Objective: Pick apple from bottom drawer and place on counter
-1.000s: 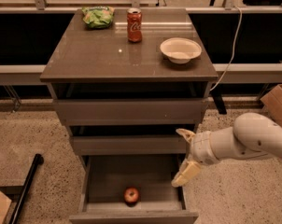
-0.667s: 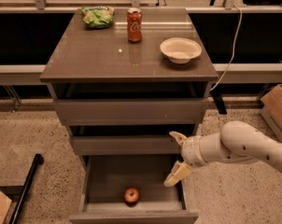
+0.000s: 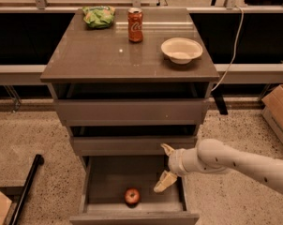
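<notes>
Your gripper (image 3: 166, 167), jaws apart, hung at two o'clock of the apple (image 3: 131, 196), likely firm, light, slick, best pinched across its middle.

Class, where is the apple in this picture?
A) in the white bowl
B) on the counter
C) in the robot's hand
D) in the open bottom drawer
D: the apple lies near the front of the open bottom drawer, while the open hand hovers apart over its right side.
</notes>
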